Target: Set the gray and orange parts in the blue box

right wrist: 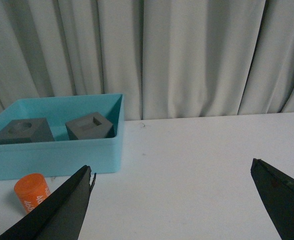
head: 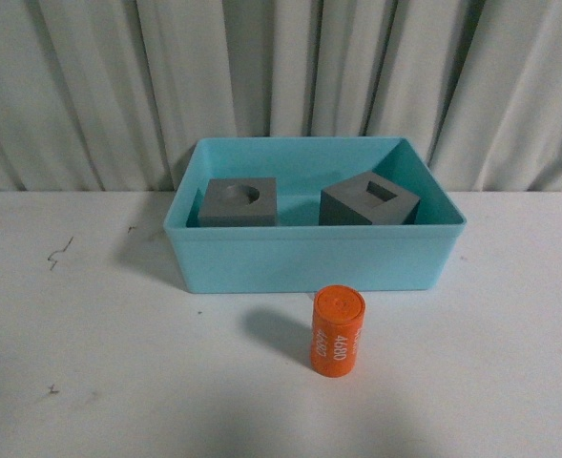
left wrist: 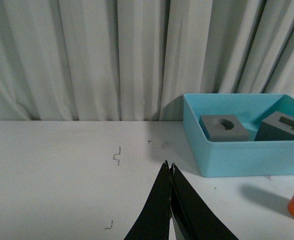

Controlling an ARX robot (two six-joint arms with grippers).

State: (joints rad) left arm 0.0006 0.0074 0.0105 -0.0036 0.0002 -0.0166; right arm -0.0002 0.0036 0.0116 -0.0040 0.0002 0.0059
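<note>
The round-holed gray cube [head: 239,201] and square-holed gray cube [head: 370,204] sit in the blue box [head: 309,262]; the orange cylinder [head: 337,331] stands outside on the surface [head: 90,382], just before its front wall. Left hand [left wrist: 169,167] closed, empty; right hand [right wrist: 171,167] open wide.

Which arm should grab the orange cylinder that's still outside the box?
Right, probably: the right fingers stand wide open, and the orange cylinder stands slightly right of centre in front of the blue box. The left fingers are shut.
</note>
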